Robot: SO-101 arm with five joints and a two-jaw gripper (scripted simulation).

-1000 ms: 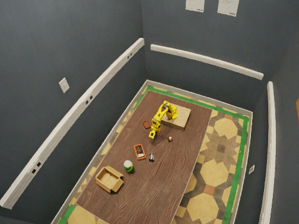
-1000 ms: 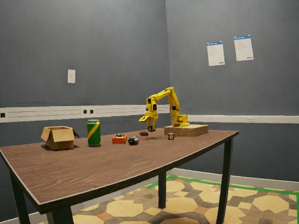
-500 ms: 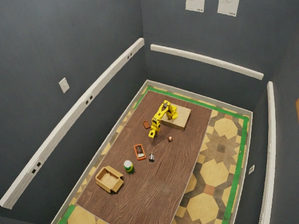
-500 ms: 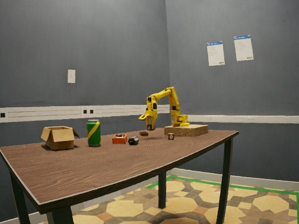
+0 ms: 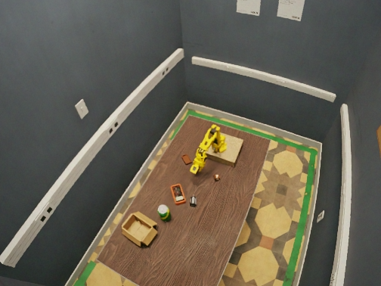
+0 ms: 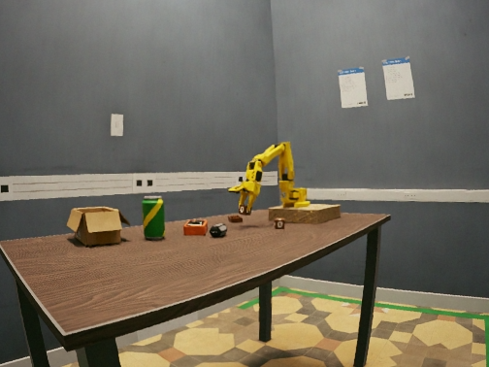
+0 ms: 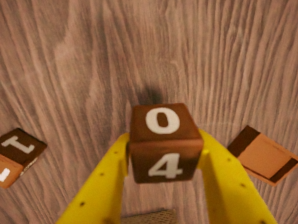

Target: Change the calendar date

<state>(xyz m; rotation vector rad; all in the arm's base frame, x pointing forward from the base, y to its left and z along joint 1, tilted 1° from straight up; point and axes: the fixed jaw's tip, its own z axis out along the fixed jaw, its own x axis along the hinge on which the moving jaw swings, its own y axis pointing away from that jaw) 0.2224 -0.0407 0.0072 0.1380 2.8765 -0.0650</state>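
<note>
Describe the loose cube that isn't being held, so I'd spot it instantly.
Find the tan raised block under the yellow arm. The small brown cube rests on the table just off it, unlike its twin, gripped in midair.
</note>
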